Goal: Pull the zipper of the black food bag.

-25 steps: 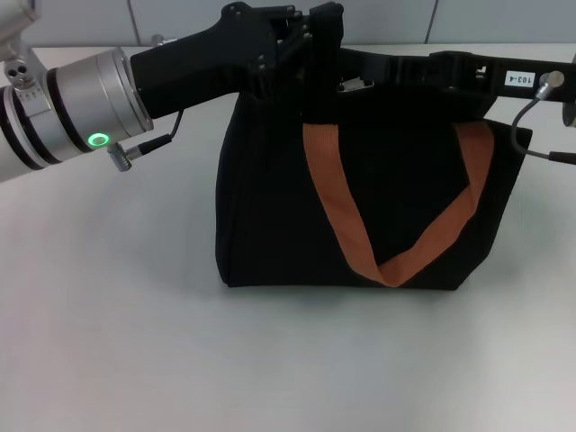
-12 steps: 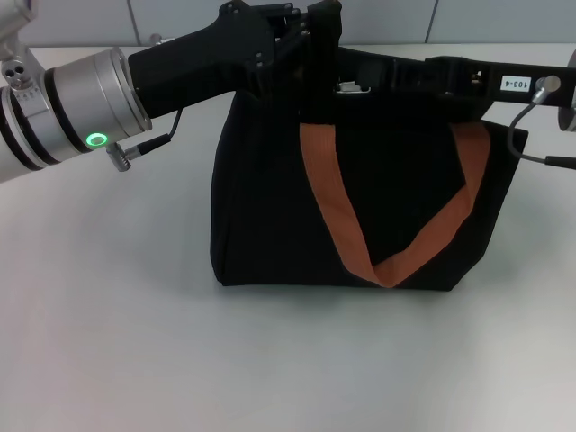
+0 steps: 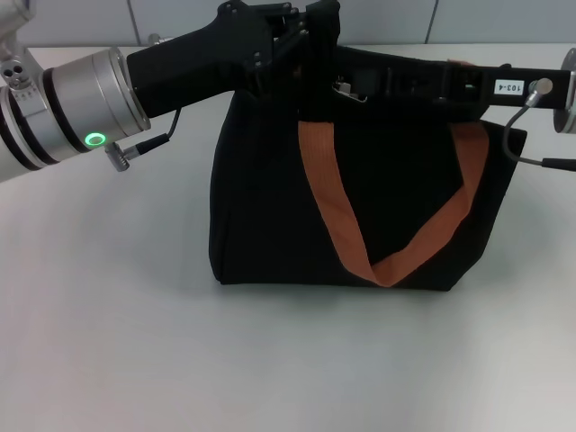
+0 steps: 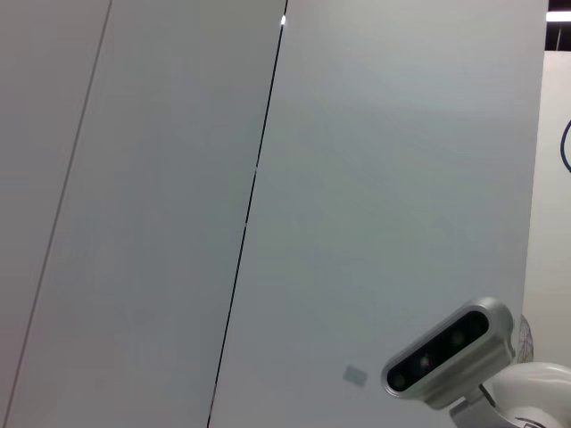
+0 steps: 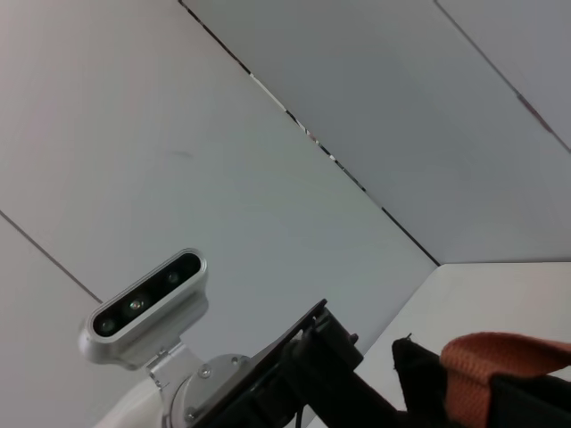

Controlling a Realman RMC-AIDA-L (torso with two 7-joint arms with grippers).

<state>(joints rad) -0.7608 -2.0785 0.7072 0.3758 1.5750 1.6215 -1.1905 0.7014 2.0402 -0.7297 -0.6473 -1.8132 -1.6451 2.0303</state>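
The black food bag [image 3: 360, 207] stands upright on the white table [image 3: 135, 351], in the centre of the head view and slightly right of the middle. An orange-brown strap [image 3: 391, 225] hangs down its front face in a V shape.

The left arm enters from the upper left of the head view. Its silver wrist cuff with a green light sits at the left edge, and its black forearm runs up and to the right, nearly level. The left gripper [image 3: 310, 36] ends at the bag's top edge above the left end of the strap, pressed against the black fabric. Its fingers merge with the dark bag, so I cannot tell how far the jaws are open or whether they hold anything.

The right arm comes in from the right edge of the head view, stretched almost horizontally along the top of the bag. The right gripper [image 3: 373, 85] reaches toward the middle of the top edge. The zipper [image 3: 351, 88], a small silver tab, lies right at its tip, just right of the left gripper. The jaws appear closed around the tab, though the black parts blur together there.

The left wrist view shows only a grey wall panel and the right arm's wrist camera [image 4: 449, 352] in the lower right. The right wrist view shows the left arm's wrist camera in the lower left, with a bit of strap at the lower right.
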